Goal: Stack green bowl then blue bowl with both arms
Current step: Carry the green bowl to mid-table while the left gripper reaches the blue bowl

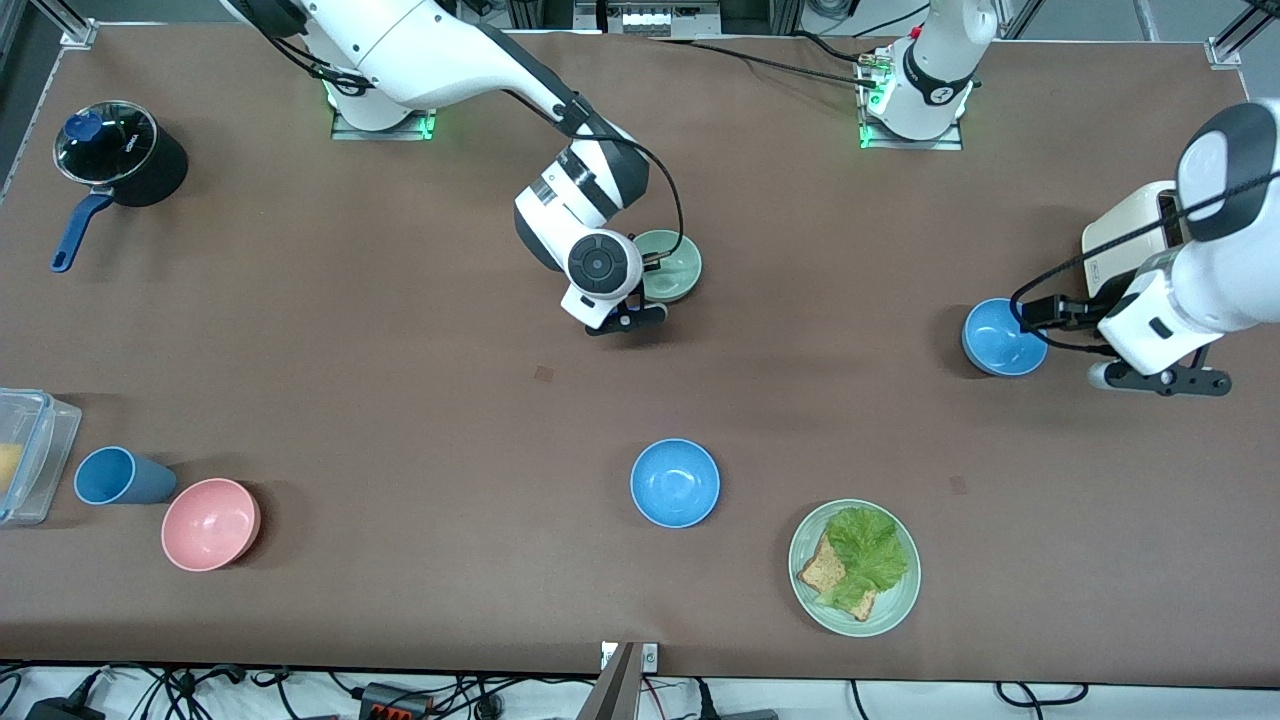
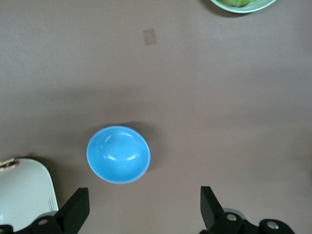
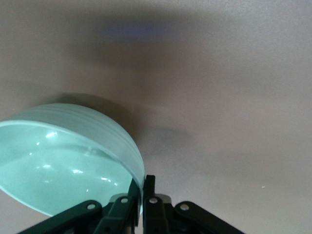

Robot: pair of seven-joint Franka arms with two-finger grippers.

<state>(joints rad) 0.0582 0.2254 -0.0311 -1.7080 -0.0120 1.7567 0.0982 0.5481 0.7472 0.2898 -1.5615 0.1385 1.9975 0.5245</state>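
The right tool (image 3: 142,195) pinches the green bowl's (image 1: 672,264) rim, apparently lifted over mid-worktop; the left tool (image 2: 144,207) hovers wide beside the blue bowl (image 1: 1001,337) near the worktop's left-arm edge. Next: set green down

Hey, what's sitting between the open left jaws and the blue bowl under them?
Nothing: the left wrist view shows only bare brown table between the left gripper and the small round sky-blue bowl.

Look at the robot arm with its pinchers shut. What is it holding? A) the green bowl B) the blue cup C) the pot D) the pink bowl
A: the right gripper is shut on the rim of the green bowl, while the left gripper is open beside a blue bowl.
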